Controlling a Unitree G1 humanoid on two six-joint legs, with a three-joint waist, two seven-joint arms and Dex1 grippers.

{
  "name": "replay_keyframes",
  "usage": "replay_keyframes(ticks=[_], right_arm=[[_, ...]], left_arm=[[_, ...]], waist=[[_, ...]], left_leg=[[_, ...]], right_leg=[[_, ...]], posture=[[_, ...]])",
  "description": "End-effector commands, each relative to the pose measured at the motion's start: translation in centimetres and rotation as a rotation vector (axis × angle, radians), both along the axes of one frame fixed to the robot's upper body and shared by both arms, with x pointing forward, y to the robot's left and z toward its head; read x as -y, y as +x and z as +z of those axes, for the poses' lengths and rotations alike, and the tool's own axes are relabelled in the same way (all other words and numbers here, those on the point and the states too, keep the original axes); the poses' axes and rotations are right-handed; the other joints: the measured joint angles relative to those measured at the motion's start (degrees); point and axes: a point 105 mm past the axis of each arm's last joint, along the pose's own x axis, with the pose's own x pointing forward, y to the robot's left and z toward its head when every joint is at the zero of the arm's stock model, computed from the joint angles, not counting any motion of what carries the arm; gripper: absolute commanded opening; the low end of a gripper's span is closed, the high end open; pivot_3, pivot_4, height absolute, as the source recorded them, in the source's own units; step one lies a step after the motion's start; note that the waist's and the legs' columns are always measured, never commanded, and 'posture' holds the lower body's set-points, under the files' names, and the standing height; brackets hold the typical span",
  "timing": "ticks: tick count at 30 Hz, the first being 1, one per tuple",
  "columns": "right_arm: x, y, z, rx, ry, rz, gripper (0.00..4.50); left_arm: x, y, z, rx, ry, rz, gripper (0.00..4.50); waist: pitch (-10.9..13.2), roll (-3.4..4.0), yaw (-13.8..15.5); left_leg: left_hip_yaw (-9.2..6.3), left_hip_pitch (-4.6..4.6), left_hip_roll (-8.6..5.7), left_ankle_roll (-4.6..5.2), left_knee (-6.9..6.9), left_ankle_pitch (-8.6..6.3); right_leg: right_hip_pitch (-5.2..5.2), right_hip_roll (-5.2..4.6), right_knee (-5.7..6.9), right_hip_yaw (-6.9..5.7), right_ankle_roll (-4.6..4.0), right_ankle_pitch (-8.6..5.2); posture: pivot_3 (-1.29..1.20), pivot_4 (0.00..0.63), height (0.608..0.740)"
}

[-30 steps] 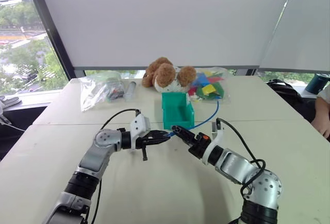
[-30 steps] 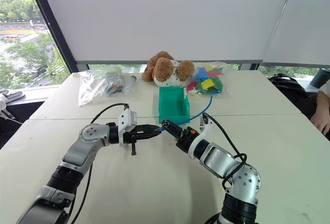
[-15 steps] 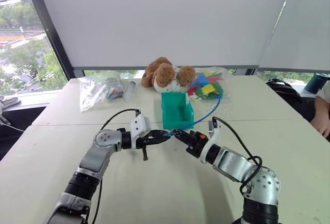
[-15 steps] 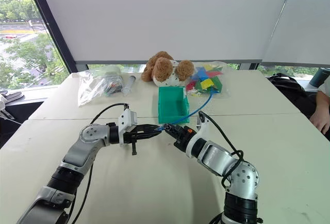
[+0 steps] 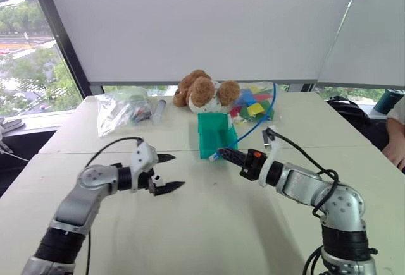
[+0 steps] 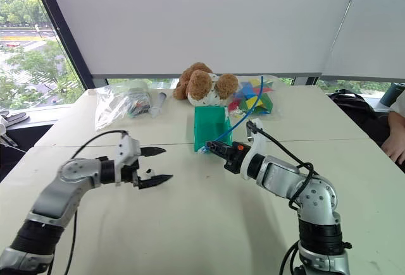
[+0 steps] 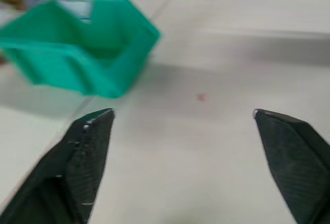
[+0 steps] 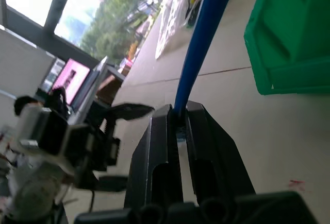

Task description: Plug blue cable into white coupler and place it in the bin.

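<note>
Now the right pincer is pressed together on one end of the blue cable, just in front of the bin, which stands near the middle of the desk, toward its far edge. From the pinched end the cable rises in a curve up and away past the bin's right side, toward the bag of coloured blocks at the far edge. In the right wrist view the cable runs straight out from between the two closed fingers. The left pincer hovers over the desk well to the left of the bin, its fingers spread wide with nothing between them. A plush toy lies behind the bin, and a clear plastic bag sits toward the far left corner.
</note>
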Motion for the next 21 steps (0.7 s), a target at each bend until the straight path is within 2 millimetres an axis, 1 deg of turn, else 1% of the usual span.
replay_keyframes(ticks=[1,3,5,10,15,18,21], right_arm=[[-0.6,-0.3,1.4,0.091,0.003,0.048,0.00],[-0.8,-0.2,1.4,0.108,0.001,0.060,0.00],[-1.2,-0.3,1.6,0.129,0.006,0.083,0.00],[-1.7,-0.3,1.7,0.151,0.006,0.111,0.00],[-1.8,-0.3,1.8,0.165,0.000,0.115,0.00],[-1.7,-0.4,1.9,0.174,-0.005,0.108,0.00],[-1.7,-0.4,1.9,0.178,-0.004,0.099,0.00]], left_arm=[[-2.2,-0.4,1.3,0.039,-0.033,0.103,4.46],[-3.3,-0.6,1.1,0.034,-0.038,0.154,4.46],[-4.2,-0.7,0.4,0.032,-0.018,0.196,4.46],[-5.6,-0.1,-0.9,0.024,-0.017,0.263,4.46],[-5.1,0.4,-2.6,-0.015,-0.039,0.270,4.46],[-4.6,1.0,-4.6,-0.048,-0.054,0.309,4.46],[-4.3,1.3,-6.0,-0.057,-0.061,0.337,4.46]], waist=[[0.0,0.00,-0.1],[0.0,0.00,-0.1],[0.0,0.00,0.0],[0.0,-0.01,0.2],[0.0,-0.01,0.1],[0.0,-0.01,0.2],[0.0,-0.01,0.2]], left_leg=[[0.00,0.00,0.00,0.00,0.00,0.00],[0.00,0.00,0.01,0.00,-0.01,0.00],[0.01,0.00,0.02,0.00,-0.02,0.00],[0.02,-0.01,-0.02,0.00,-0.01,0.00],[0.03,-0.01,-0.02,0.00,-0.01,0.00],[0.04,-0.01,-0.02,0.00,-0.01,0.00],[0.04,-0.01,-0.02,0.00,-0.01,0.00]], right_leg=[[-0.01,0.00,0.00,0.00,0.00,0.00],[-0.02,0.00,0.00,0.01,0.00,0.00],[-0.04,0.01,0.00,0.00,0.00,0.00],[-0.02,-0.06,-0.01,0.01,-0.01,0.00],[-0.03,-0.07,-0.01,0.01,-0.01,0.00],[-0.03,-0.09,-0.01,0.01,-0.01,0.00],[-0.03,-0.09,-0.01,0.00,-0.01,0.01]], posture=[[0.00,0.150,0.740],[0.00,0.150,0.740],[0.00,0.150,0.740],[0.00,0.150,0.740],[0.00,0.150,0.740],[0.00,0.150,0.740],[0.00,0.150,0.740]])
